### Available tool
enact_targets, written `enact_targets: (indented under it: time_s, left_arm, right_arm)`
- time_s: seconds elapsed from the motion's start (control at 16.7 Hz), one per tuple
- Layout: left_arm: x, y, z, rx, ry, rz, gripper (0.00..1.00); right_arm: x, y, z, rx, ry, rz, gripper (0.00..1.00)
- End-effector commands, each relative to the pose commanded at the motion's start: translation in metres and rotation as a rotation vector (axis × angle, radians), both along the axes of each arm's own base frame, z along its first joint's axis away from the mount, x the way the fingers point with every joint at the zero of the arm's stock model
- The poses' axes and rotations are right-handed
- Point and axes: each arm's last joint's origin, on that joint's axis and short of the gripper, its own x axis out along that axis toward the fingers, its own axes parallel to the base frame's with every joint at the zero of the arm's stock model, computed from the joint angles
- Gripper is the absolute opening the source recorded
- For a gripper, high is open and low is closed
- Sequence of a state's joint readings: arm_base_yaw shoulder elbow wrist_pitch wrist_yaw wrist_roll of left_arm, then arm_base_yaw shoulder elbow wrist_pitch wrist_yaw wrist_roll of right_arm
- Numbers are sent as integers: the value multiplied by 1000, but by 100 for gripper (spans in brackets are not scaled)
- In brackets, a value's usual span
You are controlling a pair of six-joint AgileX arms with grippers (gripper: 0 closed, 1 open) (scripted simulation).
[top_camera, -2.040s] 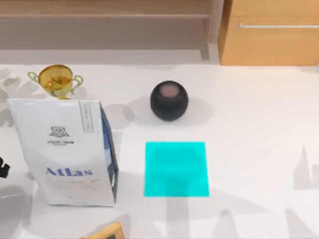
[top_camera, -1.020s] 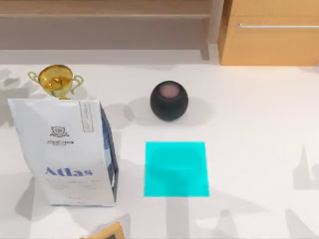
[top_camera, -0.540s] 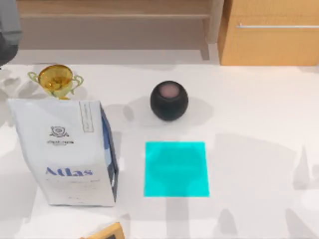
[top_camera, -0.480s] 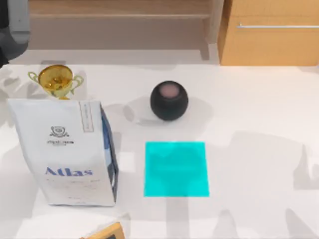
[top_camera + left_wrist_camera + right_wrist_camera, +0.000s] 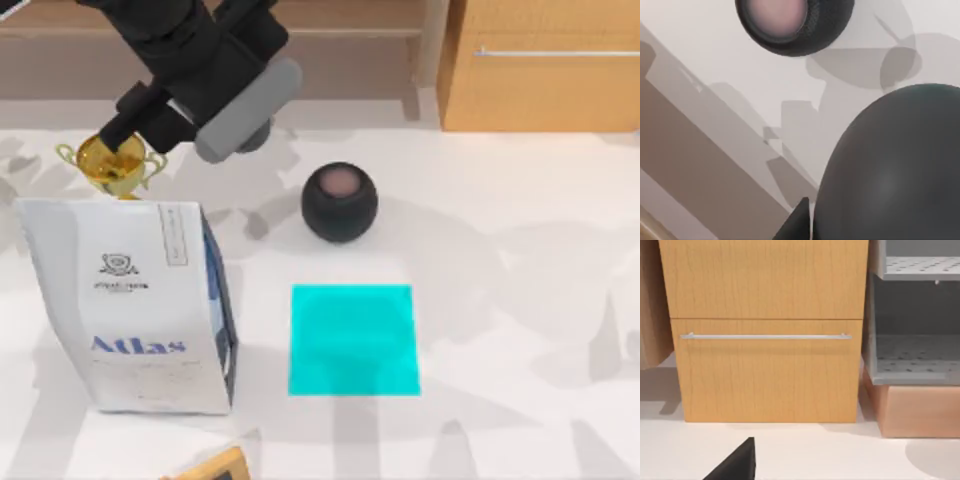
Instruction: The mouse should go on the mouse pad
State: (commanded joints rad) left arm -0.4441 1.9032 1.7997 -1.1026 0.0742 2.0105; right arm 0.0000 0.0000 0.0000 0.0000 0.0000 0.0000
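Left arm (image 5: 200,80) has swung in above the trophy (image 5: 112,162), fingers' state unclear; bag (image 5: 130,310) reads "Atlas"

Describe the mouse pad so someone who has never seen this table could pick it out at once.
Start from the tall white bag marked "Atlas" standing at the table's left. Just to its right, a thin rectangle lies flat on the white table, directly in front of a dark round speaker. That is the mouse pad: plain bright cyan, unmarked, the only flat and only cyan item there.
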Motion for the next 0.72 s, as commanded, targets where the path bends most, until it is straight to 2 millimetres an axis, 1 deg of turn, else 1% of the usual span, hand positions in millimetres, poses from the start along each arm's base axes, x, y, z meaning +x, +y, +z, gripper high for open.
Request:
enact_targets:
  time_s: [0.18,0.3,0.36,0.48,0.54,0.6,0.72]
  left_arm:
    - [-13,-62,-34,105,54,-304,0]
    - [-28,-95,-60,173,107,-470,0]
    - [-36,-108,-72,205,136,-540,0]
    - [-51,-125,-92,261,194,-645,0]
    - [-56,-130,-100,282,220,-675,0]
    - [-59,-132,-105,296,237,-692,0]
    - [-60,-132,-107,301,243,-698,0]
  right_arm:
    - [0,0,0,0,0,0,100]
    - [0,0,0,0,0,0,100]
    - [0,0,0,0,0,0,100]
    - [0,0,0,0,0,0,100]
    - [0,0,0,0,0,0,100]
    - [0,0,0,0,0,0,100]
    - [0,0,0,0,0,0,100]
